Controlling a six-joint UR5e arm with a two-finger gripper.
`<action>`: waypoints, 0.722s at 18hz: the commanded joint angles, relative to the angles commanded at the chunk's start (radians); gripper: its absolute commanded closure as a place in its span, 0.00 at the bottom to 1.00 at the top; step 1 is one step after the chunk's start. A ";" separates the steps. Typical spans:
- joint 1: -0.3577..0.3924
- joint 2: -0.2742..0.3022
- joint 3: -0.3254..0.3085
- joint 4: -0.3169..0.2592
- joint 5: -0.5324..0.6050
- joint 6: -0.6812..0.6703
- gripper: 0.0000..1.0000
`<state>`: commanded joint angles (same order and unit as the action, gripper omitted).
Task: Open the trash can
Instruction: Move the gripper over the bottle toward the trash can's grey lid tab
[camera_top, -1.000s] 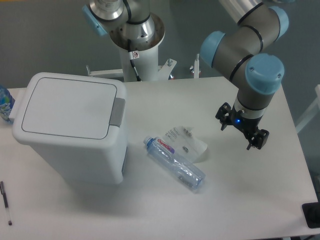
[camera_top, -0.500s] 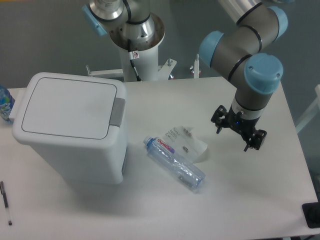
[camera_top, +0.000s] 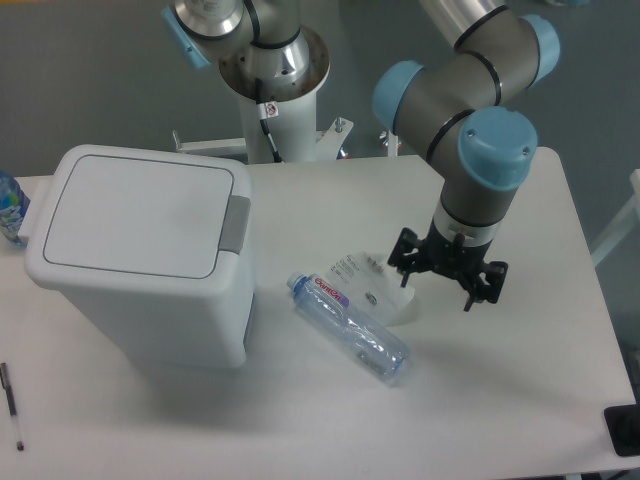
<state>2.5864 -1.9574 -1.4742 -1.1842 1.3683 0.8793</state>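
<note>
Pincer (camera_top: 436, 279), fingers spread and empty, has swung left toward the bin (camera_top: 140, 250), whose lid remains closed.

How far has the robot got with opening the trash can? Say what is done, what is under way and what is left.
Nothing is done yet: the trash can has its lid flat and shut. The gripper hangs open and empty above the table, to the right of the plastic bottle, apart from the can. Left: reach the grey latch button, press it, and lift the lid.
</note>
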 joint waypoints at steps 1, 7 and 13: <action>-0.023 -0.002 0.002 0.000 0.000 -0.043 0.00; -0.078 -0.020 0.098 -0.101 -0.037 -0.183 0.00; -0.092 0.009 0.187 -0.346 -0.100 -0.181 0.00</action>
<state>2.4943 -1.9482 -1.2871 -1.5306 1.2686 0.6980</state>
